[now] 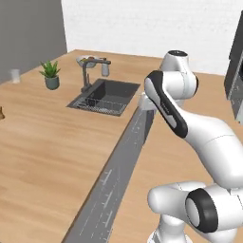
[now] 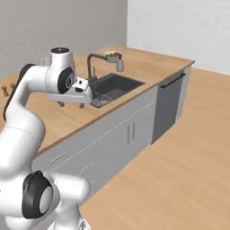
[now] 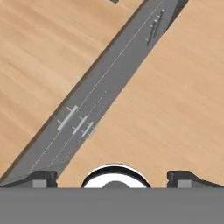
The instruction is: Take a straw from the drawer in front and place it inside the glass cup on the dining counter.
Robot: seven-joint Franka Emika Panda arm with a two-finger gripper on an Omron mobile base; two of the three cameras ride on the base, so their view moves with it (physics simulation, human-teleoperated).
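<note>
My gripper (image 2: 72,104) hangs open, pointing down over the front edge of the dining counter (image 1: 47,152), a light-brown wood-plank top. In the hand view the two fingertips (image 3: 43,177) stand far apart with nothing between them, and below them lies a row of grey drawer fronts. The drawer (image 3: 68,118) with a slim bar handle is shut, as are those beside it. The straw is hidden. The glass cup (image 1: 15,76), small and clear, stands at the far left of the counter, well away from my gripper.
A dark sink (image 1: 107,95) with a faucet (image 1: 86,76) is set into the counter just beyond my hand. A potted plant (image 1: 51,75) stands near the cup. A dark dishwasher front (image 2: 168,105) closes the cabinet row. Open wood floor (image 2: 179,170) lies before the cabinets.
</note>
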